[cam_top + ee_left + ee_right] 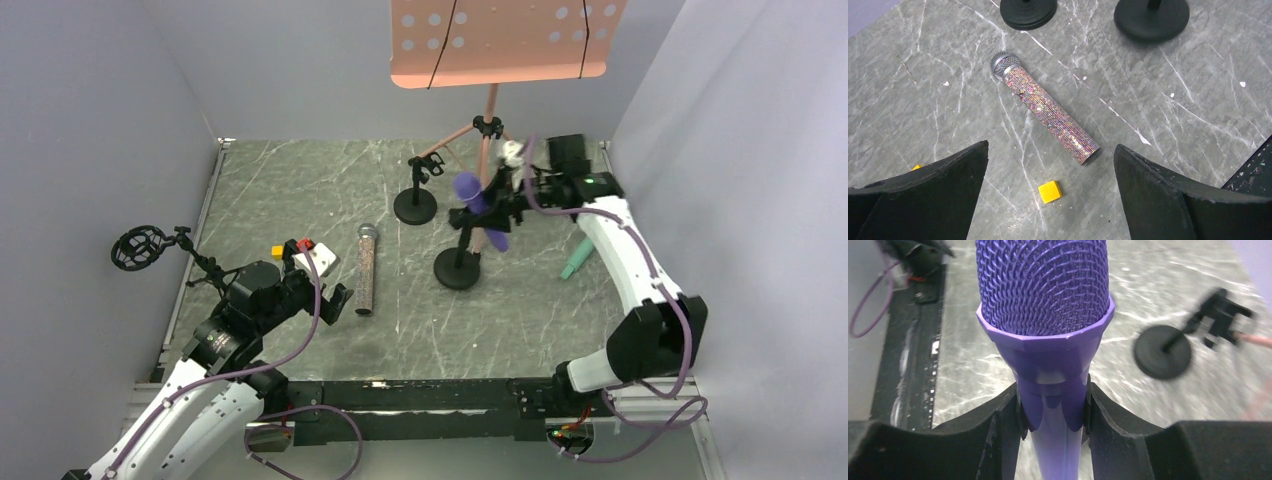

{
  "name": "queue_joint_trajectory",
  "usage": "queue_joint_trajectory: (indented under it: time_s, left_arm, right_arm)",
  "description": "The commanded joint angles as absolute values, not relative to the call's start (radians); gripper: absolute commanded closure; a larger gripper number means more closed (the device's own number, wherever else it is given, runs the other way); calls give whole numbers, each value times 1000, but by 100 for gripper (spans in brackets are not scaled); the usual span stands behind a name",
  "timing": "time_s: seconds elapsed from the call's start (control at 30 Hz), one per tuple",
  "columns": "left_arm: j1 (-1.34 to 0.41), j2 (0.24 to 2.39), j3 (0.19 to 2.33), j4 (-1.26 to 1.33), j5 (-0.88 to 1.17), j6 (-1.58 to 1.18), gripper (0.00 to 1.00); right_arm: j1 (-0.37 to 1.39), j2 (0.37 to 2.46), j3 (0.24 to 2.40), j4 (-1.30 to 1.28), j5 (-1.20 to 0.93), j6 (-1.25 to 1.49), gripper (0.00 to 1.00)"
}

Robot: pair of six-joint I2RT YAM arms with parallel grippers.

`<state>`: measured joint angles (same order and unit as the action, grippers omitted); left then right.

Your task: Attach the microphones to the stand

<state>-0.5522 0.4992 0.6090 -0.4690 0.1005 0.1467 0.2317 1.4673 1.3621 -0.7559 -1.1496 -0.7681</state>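
My right gripper (500,203) (1053,405) is shut on the purple microphone (470,190) (1043,290), gripping just below its mesh head. It holds the microphone tilted over the pole of a black round-based stand (458,268); whether it touches the clip is hidden. A second black stand (415,205) (1162,351) stands just behind. The glittery microphone (366,270) (1045,107) lies flat on the table. My left gripper (318,280) (1051,147) hovers open at its tail end, holding nothing. The mint-green microphone (577,258) lies partly behind the right arm.
A small yellow cube (1050,191) lies between the left fingers, another (915,167) at the left finger's edge. A pink music stand (500,40) rises at the back. A black shock-mount holder (138,247) sticks out at the left wall. Grey walls enclose three sides.
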Motion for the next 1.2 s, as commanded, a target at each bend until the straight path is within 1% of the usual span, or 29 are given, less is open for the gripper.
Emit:
queue_joint_trajectory:
  time_s: [0.0,0.13,0.27,0.43,0.57,0.63,0.87,1.03,1.17]
  left_arm:
    - [-545,496,617,-435,112,160,1]
    - [-543,498,618,-436,117,159,1]
    - [-545,496,617,-435,119,159,1]
    - [-544,493,617,-436,118,158,1]
    - [-544,497,617,-435,121,161,1]
    - [-545,498,617,-435,124,160,1]
    - [-544,497,617,-435,122,160,1]
    - [-542,501,617,-435,120,161,1]
    - [-542,506,617,-435,117,161,1]
  right_arm:
    - [79,1370,1398,-719,-1217,-708,85]
    - [-68,1372,1439,-736,-1165,-704,86]
    - [-183,1385,1440,-654,-1123,-653,86]
    - [-266,1421,1462,-625,-1129,-644,86]
    - [-319,1438,1423,-458,-1066,-548,86]
    - [-339,1467,1403,-323,-1023,-458,86]
    - [-355,1595,1427,-39,-911,-290,86]
    - [-355,1699,1488,60,-828,-251,85]
    - [-354,1767,1549,58,-807,-244,83]
